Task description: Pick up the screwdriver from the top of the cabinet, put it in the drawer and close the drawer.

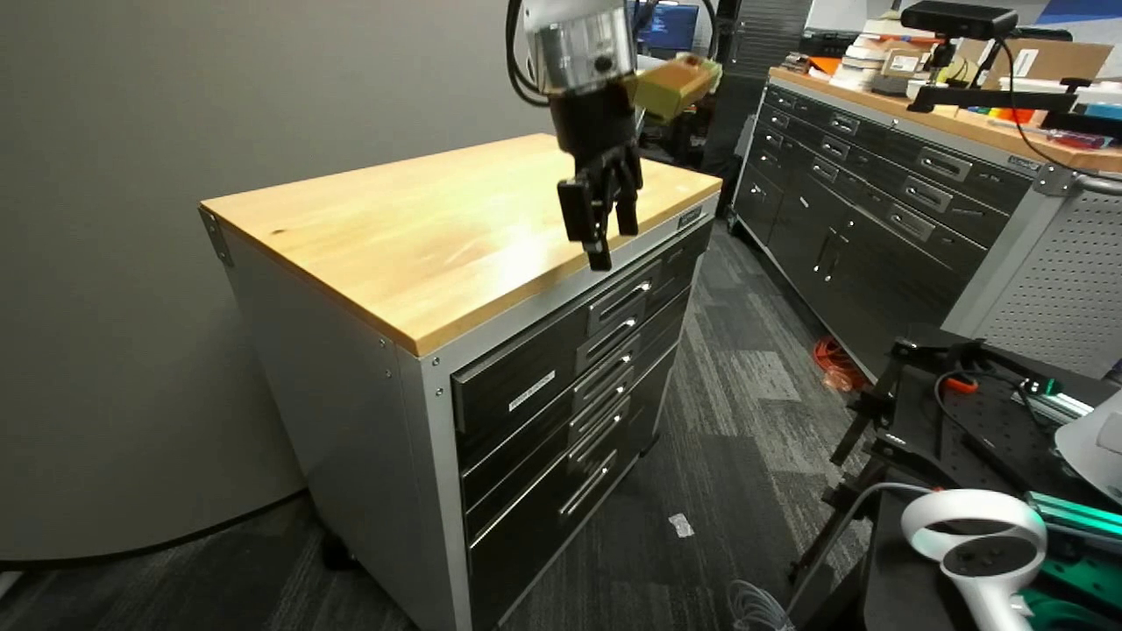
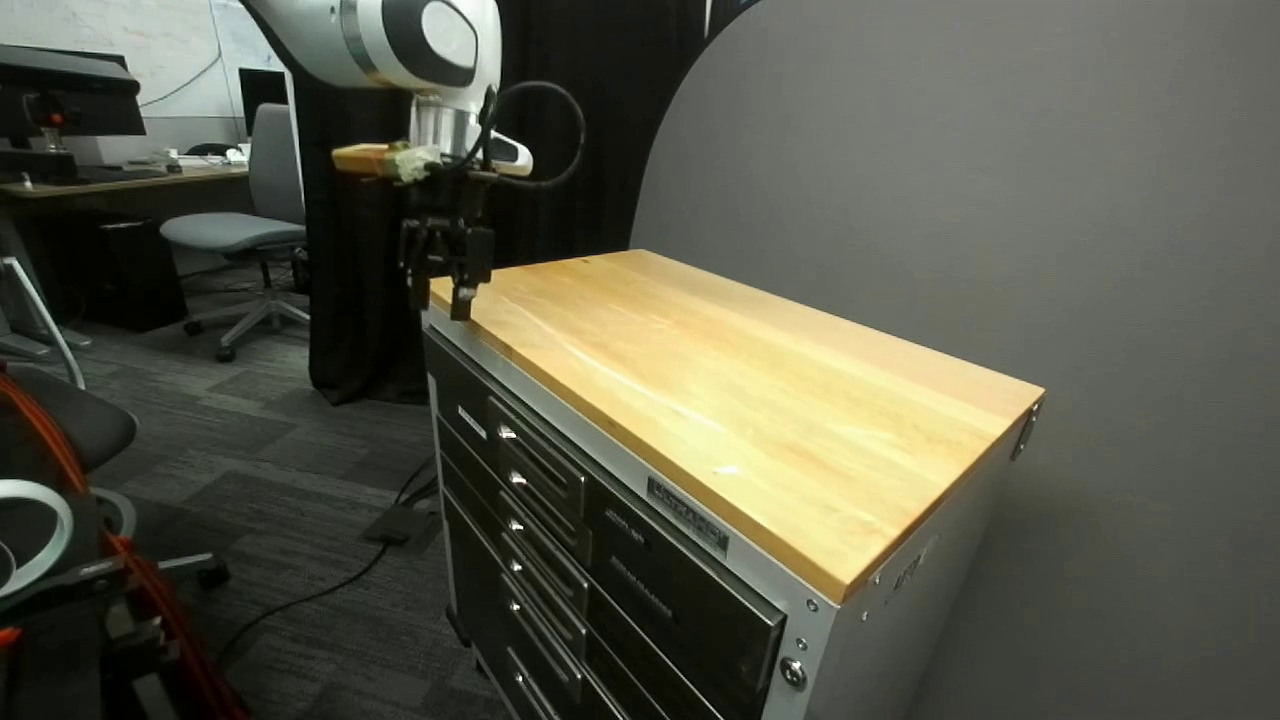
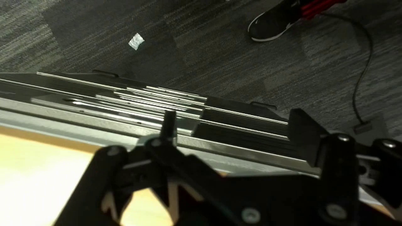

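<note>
Screwdriver: not identified in any of the three views. None can be made out on the exposed part of the wooden top (image 2: 720,370); a pale fleck (image 2: 727,470) near its front edge, seen in both exterior views, is too small to name. The inside of the uppermost drawer (image 1: 543,359) is out of sight, so whether the tool lies there cannot be confirmed.

The drawer appears closed in the cabinet (image 1: 324,377), its dark front level or nearly level with the lower drawers (image 1: 526,526); full seating cannot be verified.

The gripper (image 3: 235,131) has its jaws well apart, with nothing visible between them. It hangs by the front edge of the top, a stack of handles (image 3: 154,103) showing beyond it in the wrist view. No contact with the drawer is seen.

Step in hand, by judgement: the start of the drawer's opening, with most of its travel still to come. The next move calls for drawing the drawer further out; a gentle, square pull at mid-front is advised.
</note>
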`<state>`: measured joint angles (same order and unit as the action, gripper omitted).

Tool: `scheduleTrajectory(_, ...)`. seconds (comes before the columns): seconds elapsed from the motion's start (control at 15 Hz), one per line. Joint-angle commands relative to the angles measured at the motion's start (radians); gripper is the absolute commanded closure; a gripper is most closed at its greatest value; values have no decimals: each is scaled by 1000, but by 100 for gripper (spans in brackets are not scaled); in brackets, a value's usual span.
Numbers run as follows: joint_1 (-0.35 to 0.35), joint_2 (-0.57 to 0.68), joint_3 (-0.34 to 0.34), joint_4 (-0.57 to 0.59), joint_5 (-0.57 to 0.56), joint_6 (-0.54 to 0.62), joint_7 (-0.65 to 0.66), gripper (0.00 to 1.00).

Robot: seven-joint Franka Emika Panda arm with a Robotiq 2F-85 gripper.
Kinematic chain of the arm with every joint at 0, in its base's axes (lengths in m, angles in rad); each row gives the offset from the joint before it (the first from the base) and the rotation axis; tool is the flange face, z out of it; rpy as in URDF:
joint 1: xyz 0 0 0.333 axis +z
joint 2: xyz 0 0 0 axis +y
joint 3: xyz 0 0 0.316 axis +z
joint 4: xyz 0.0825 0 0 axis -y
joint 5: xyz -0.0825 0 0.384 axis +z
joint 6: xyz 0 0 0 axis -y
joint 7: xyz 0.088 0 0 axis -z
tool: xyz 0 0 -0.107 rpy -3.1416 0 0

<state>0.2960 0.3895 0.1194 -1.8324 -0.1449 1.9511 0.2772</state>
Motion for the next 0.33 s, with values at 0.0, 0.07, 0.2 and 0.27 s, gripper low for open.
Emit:
scheduleTrajectory(0.0,-37,-95,28,68,65,-130,-104,0)
scheduleTrajectory(0.07,-40,-111,31,91,76,-150,-108,0)
scheduleTrajectory(0.2,-33,-98,24,73,56,-122,-73,0)
scheduleTrajectory(0.27,-35,-112,25,90,66,-140,-75,0)
